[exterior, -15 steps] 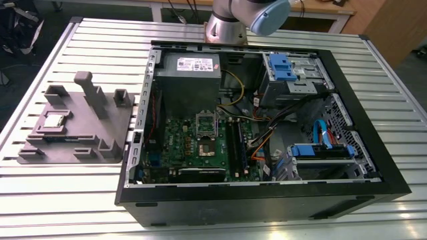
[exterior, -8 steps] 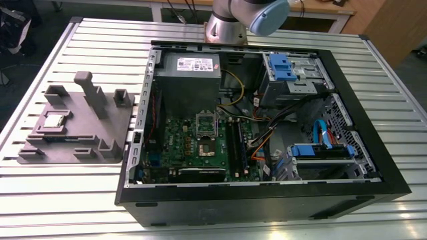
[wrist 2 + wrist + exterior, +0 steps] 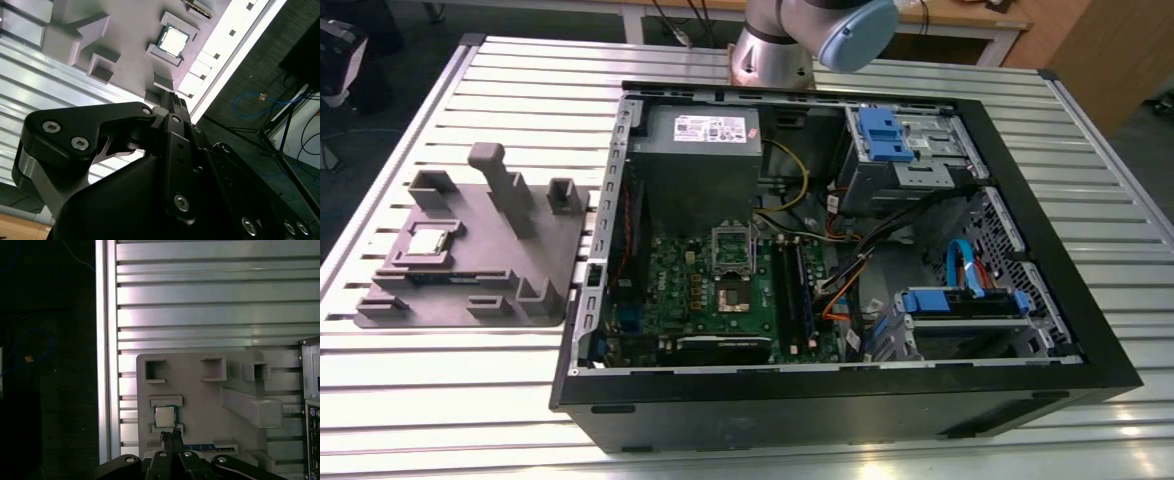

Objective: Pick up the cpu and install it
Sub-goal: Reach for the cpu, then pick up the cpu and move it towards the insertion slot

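A: status on the cpu (image 3: 427,241)?
B: not picked yet. Lies flat in its pocket on the grey fixture (image 3: 470,292), shiny lid up, at 9 o'clock from the open case (image 3: 854,395) in the exterior view
A: gripper (image 3: 171,436)?
B: above the fixture, tips pressed together with nothing between them. In both wrist views the cpu sits just beyond the tips, with a visible gap and no contact
A: socket (image 3: 731,270)?
B: on the green board (image 3: 670,285) mid-case. Looks unfilled from here, can't say more. My read: pick, carry and seat are all left to do
A: surface?
B: slatted aluminium table (image 3: 520,400), ribbed and reflective. Case takes the 3 o'clock half, arm base (image 3: 771,50) at 12 o'clock of the case
A: room?
B: dark floor (image 3: 240,135) past the table edge, loose blue cable (image 3: 237,105) on it, stand legs (image 3: 280,127) close by. Wooden panel (image 3: 1107,50) at 1 o'clock in the exterior view
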Robot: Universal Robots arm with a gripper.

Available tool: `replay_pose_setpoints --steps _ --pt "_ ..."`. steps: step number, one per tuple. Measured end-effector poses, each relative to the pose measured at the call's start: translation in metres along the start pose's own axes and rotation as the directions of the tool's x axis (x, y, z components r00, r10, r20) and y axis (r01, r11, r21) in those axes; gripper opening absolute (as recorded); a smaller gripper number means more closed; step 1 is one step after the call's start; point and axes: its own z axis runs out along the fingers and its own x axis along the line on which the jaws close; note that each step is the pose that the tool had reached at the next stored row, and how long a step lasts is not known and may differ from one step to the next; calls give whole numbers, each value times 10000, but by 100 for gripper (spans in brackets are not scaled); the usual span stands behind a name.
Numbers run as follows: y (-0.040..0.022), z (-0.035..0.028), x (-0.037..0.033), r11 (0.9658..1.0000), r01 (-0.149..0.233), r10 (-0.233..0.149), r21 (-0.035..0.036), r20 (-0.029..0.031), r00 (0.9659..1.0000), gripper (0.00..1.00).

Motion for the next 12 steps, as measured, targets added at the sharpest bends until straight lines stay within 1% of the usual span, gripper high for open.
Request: replay_pose_setpoints --steps 12 --pt "0 0 1 10000 1 -1 0 0 10000 10"
